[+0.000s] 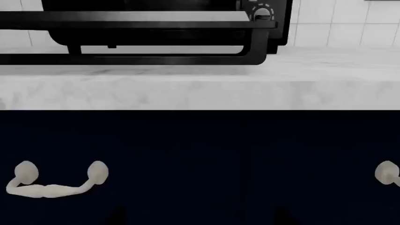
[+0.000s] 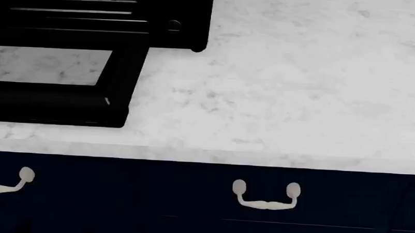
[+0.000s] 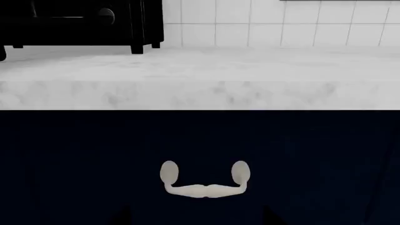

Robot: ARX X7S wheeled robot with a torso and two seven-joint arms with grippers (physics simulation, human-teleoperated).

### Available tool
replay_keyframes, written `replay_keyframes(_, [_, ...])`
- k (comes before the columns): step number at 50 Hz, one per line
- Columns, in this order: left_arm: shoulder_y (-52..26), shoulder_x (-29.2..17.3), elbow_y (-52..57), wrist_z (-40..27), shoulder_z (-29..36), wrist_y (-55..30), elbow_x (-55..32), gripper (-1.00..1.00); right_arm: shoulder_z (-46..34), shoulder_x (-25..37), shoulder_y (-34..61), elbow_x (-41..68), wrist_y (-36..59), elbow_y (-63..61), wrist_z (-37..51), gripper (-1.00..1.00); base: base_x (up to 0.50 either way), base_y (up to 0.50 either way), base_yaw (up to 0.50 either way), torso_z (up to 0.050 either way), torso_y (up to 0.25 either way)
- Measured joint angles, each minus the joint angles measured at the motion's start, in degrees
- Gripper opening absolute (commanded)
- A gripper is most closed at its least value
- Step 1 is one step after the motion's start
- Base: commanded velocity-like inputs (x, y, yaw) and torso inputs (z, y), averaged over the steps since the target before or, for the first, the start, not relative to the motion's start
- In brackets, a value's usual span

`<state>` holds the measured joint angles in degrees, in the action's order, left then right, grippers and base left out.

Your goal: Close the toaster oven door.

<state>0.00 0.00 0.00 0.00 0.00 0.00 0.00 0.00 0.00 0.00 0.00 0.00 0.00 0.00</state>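
The black toaster oven (image 2: 93, 19) stands at the back left of the marble countertop (image 2: 298, 88). The toaster oven door (image 2: 130, 67) lies open and flat, with marble showing through its glass, and its bar handle (image 2: 49, 105) is near the counter's front edge. In the left wrist view the door (image 1: 125, 21) and handle (image 1: 125, 59) are seen edge-on above the counter. The left gripper (image 1: 200, 218) is low in front of the dark blue drawer, its dark fingertips (image 1: 119, 217) wide apart and empty. The right gripper (image 3: 196, 216) is likewise open and empty; the oven (image 3: 75, 23) is far off to one side.
Dark blue drawer fronts with pale metal handles (image 2: 265, 196) run under the counter edge; a handle shows in the left wrist view (image 1: 56, 180) and the right wrist view (image 3: 205, 180). White tiled wall (image 3: 281, 23) backs the counter.
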Motion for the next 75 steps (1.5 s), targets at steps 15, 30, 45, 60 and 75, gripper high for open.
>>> replay_keyframes(15, [-0.09, -1.91, 0.31, -0.87, 2.66, -0.46, -2.71, 1.00, -2.41, 2.00, 0.35, 1.80, -0.47, 0.87, 2.90, 1.00, 0.00, 0.00, 0.00, 0.018, 0.000])
replay_keyframes(30, [-0.84, -3.52, 0.28, -2.06, 4.72, -0.89, -4.48, 1.00, -4.07, 3.48, 0.73, 3.09, -1.30, 1.77, 5.05, 1.00, 0.00, 0.00, 0.00, 0.050, 0.000])
replay_keyframes(45, [-1.52, -4.91, 2.78, -3.38, 5.91, -3.23, -5.91, 1.00, -5.28, 4.52, 1.20, 4.17, -0.87, 1.42, 6.60, 1.00, 0.00, 0.00, 0.00, 0.050, 0.000])
replay_keyframes(60, [-4.36, -7.90, 10.41, -3.95, 5.73, -14.14, -9.02, 1.00, -4.20, 8.17, 3.42, 5.26, 8.19, -12.66, 8.51, 1.00, 0.00, 0.00, 0.00, 0.007, 0.000])
replay_keyframes(75, [-12.21, -12.35, 21.75, -3.73, 0.83, -32.21, -17.49, 1.00, 4.27, 16.04, 13.68, 9.90, 29.24, -38.77, 10.14, 1.00, 0.00, 0.00, 0.00, 0.000, 0.000])
